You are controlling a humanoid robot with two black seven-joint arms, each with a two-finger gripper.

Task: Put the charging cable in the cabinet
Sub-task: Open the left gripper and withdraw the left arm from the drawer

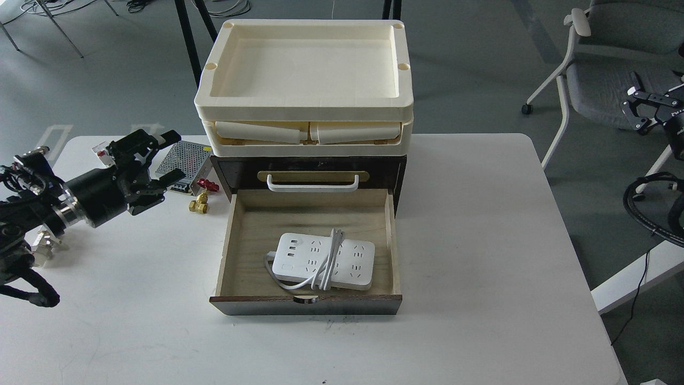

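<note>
The charging cable (pixel 323 259), a white power strip with its cord wrapped round the middle, lies flat in the open plywood drawer (pixel 240 240) of the dark brown cabinet (pixel 235 172). The drawer is pulled out toward me, its dark front (pixel 304 305) nearest. My left gripper (pixel 157 166) is open and empty, well left of the cabinet, above the table near the perforated metal box. My right gripper (pixel 638 109) is open and empty, far right, off the table over the chair.
Cream trays (pixel 304 101) are stacked on the cabinet. A perforated metal power supply (pixel 187 158), a brass valve with a red handle (pixel 200 199) and a white-and-red breaker (pixel 100 151) lie left of the cabinet. A white pipe fitting (pixel 40 240) sits under my left arm. A grey chair (pixel 614 69) stands at right.
</note>
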